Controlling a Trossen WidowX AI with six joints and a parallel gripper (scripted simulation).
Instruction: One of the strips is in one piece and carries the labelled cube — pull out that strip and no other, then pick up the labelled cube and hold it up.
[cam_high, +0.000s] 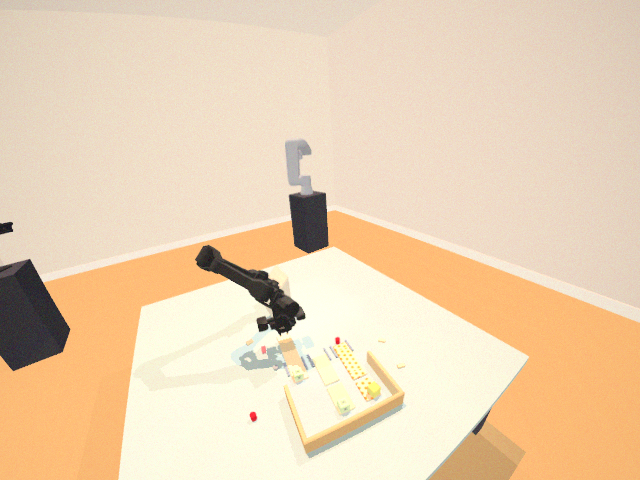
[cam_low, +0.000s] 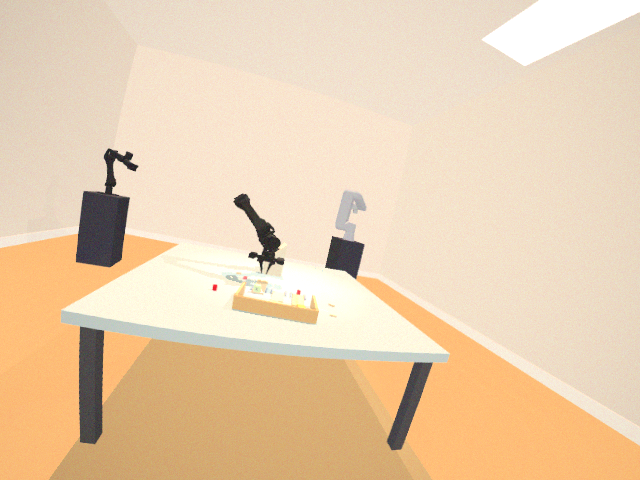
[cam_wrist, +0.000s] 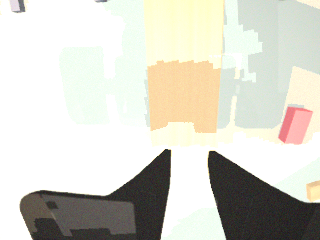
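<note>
pincer (cam_wrist: 189, 155) part open, gripping nothing, hovering just short of tan strip (cam_wrist: 184, 97) end on tabletop (cam_high: 206, 428).

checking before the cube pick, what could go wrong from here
1. The pincer is open, holding nothing, above the tan strip; closing there misses its cube, which sits at the far end by the wooden tray.
2. Nearby strips also carry cubes, so drifting sideways risks the wrong one.

The room has plain cream walls (cam_low: 258, 129), a white baseboard (cam_high: 491, 260) and an orange floor (cam_low: 491, 413). A white table (cam_low: 155, 315) stands on dark legs (cam_low: 90, 384). A rectangular ceiling light (cam_low: 563, 28) is lit.
</note>
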